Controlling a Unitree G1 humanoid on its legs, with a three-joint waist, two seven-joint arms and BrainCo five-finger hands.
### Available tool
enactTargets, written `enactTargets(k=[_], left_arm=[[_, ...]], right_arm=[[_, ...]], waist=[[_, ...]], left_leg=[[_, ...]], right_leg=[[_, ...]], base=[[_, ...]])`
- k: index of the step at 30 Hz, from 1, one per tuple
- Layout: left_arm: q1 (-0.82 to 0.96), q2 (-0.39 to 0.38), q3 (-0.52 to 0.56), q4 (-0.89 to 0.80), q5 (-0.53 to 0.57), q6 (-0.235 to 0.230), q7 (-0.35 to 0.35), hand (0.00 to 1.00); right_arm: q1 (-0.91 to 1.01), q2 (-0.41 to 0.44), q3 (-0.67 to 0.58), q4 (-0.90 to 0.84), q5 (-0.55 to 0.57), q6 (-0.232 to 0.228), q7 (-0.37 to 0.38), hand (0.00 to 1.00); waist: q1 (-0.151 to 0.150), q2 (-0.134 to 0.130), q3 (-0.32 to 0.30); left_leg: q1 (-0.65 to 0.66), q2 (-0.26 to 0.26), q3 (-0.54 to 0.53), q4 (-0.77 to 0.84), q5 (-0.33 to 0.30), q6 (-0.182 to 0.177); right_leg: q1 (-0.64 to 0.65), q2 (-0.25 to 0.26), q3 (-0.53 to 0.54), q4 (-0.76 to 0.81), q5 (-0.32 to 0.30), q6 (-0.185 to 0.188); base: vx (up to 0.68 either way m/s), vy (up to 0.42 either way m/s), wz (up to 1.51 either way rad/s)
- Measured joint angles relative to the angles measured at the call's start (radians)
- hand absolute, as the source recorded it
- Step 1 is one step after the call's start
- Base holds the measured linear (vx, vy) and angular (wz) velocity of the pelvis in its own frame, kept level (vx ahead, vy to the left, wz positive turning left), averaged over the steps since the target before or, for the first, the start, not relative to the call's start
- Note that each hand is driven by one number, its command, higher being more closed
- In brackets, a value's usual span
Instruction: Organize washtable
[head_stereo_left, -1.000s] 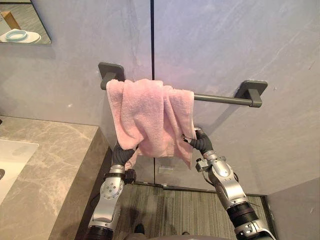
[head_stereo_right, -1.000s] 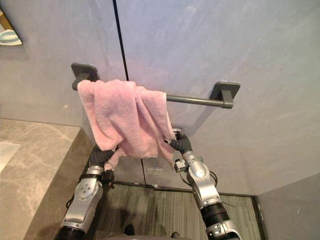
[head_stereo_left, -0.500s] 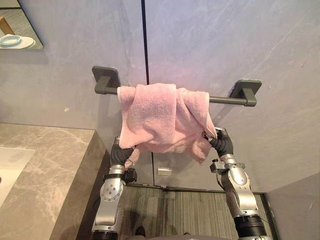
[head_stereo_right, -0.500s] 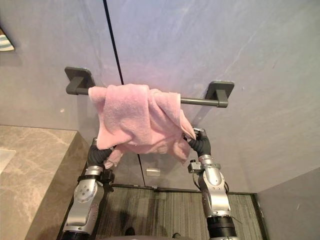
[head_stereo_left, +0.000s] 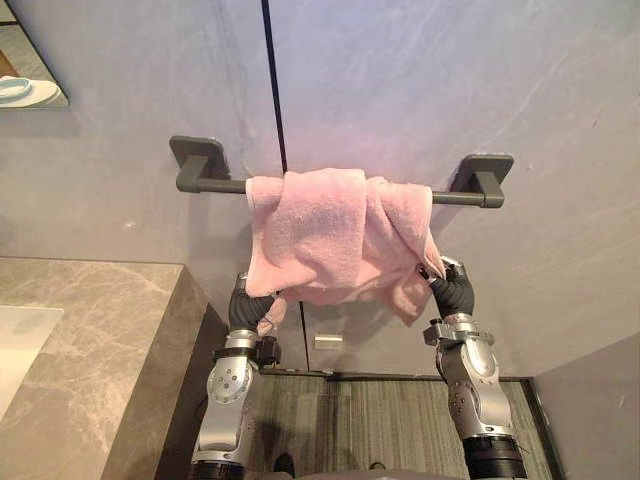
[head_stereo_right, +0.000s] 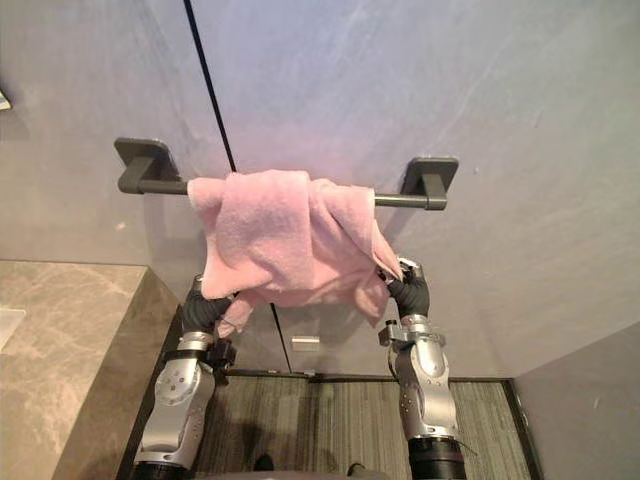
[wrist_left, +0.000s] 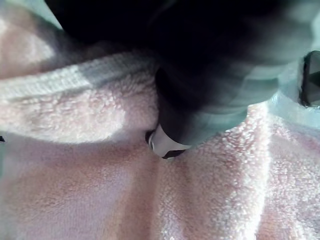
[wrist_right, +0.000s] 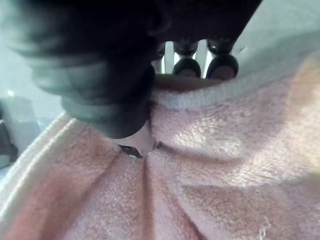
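A pink towel (head_stereo_left: 320, 230) hangs bunched over the middle of a dark grey wall bar (head_stereo_left: 215, 185). My left hand (head_stereo_left: 247, 308) is up under the towel's lower left corner, and its thumb (wrist_left: 165, 142) pinches a fold of the cloth. At the lower right corner my right hand (head_stereo_left: 452, 292) grips the towel's hem (wrist_right: 210, 95) between thumb (wrist_right: 134, 140) and fingertips (wrist_right: 187, 66). Both arms reach up from below, one at each side of the towel.
A marbled stone countertop (head_stereo_left: 100, 330) with a white basin (head_stereo_left: 20, 340) lies at the left, close to my left arm. A mirror corner (head_stereo_left: 25, 80) is at the upper left. Grey wall panels stand behind the bar, and striped flooring (head_stereo_left: 350, 420) lies below.
The towel has slid right along the bar, from the left bracket to the middle. Both hands moved right with it, still holding its lower corners. The camera has also shifted.
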Motion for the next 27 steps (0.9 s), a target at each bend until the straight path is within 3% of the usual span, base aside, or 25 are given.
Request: enactTargets(k=[6,27], left_arm=[[0.000,-0.005,-0.001,0.048,-0.018,0.003,-0.002,1.00],[-0.012,0.004,-0.031,0.193,-0.038,0.002,-0.002,1.00]], right_arm=[[0.001,0.019,-0.012,0.040,0.000,0.000,-0.009,1.00],[-0.071,0.043,-0.050,0.170,-0.061,-0.030,-0.061,1.00]], waist=[[-0.016,0.007,0.000],[-0.016,0.012,-0.003]], left_leg=[[0.000,0.000,0.000,0.000,0.000,0.000],[0.016,-0.008,0.002,0.003,-0.016,-0.002]], right_leg=[[0.000,0.000,0.000,0.000,0.000,0.000],[0.016,-0.009,0.002,0.009,-0.013,0.016]], base=[[0.00,0.000,0.00],[0.00,0.000,0.00]])
